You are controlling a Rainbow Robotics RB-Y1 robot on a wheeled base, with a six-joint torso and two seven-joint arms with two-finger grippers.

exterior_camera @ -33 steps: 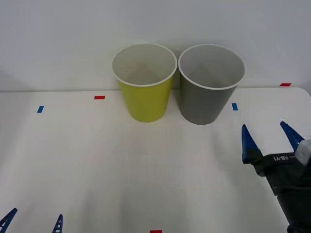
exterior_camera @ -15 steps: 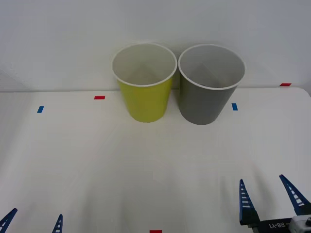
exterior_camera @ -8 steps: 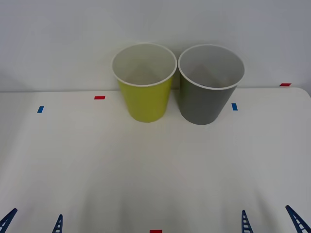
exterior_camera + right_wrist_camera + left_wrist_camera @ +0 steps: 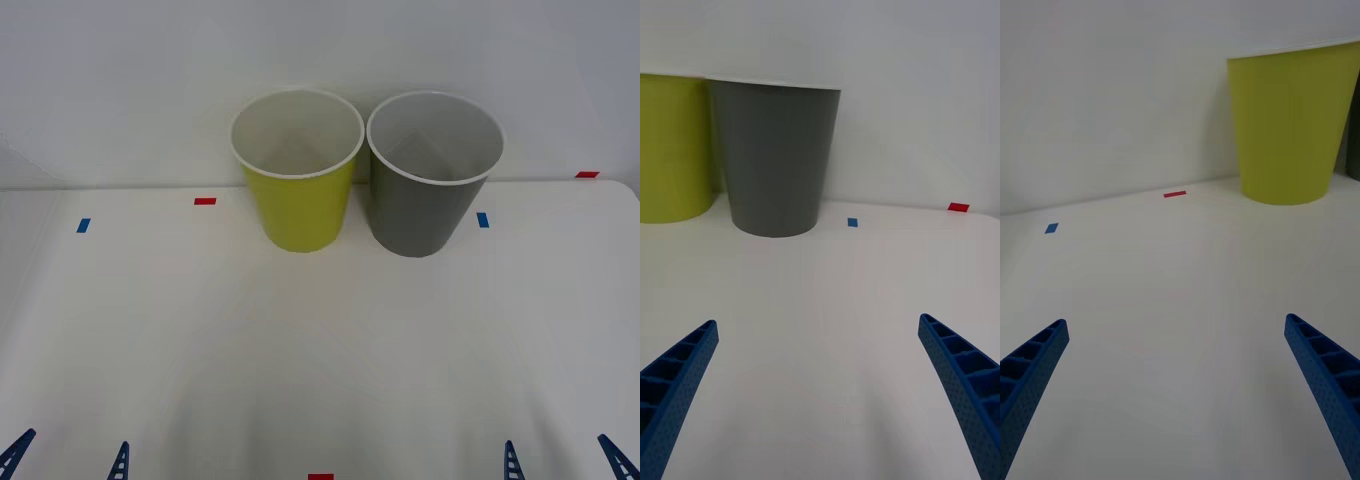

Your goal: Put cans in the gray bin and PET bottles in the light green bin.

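The light green bin point(image 4: 300, 205) and the gray bin point(image 4: 425, 215) stand upright side by side at the back of the white table, close to the wall. Their visible inner walls are white. At the near left edge my left gripper point(image 4: 68, 462) is open, with nothing between its fingers. My right gripper point(image 4: 565, 462) is open too, at the near right edge, well short of the bins. The right wrist view faces the gray bin point(image 4: 779, 161) with the light green bin point(image 4: 674, 150) beside it. From the left wrist, the light green bin point(image 4: 1292, 127) is ahead. Cans and PET bottles are out of view.
Small tape marks lie on the table point(image 4: 320, 350): red point(image 4: 205, 201) and blue point(image 4: 83, 225) at the left, blue point(image 4: 483, 219) and red point(image 4: 587, 174) at the right, red point(image 4: 320, 477) at the front edge. A white wall rises just behind the bins.
My right gripper has drawn back from beside the gray bin to the near right edge, staying open and empty. The left gripper and both bins have not moved.
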